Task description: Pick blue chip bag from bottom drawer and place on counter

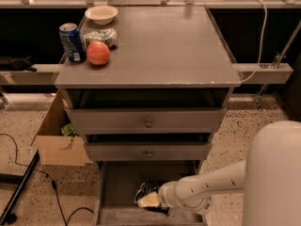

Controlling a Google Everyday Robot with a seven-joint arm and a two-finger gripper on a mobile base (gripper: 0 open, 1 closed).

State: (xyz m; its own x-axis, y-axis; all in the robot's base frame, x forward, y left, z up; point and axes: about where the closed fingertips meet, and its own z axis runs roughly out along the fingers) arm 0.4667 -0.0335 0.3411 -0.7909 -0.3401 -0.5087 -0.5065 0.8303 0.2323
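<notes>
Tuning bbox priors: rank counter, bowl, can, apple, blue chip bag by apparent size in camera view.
1. counter
2. can
3. bowl
4. apple
blue chip bag: unranked, partly covered by the tool in the bottom drawer.

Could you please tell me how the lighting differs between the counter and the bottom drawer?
In the camera view, the counter is evenly lit; the bottom drawer sits in shadow, darkening the blue chip bag, with the gripper at it.
</notes>
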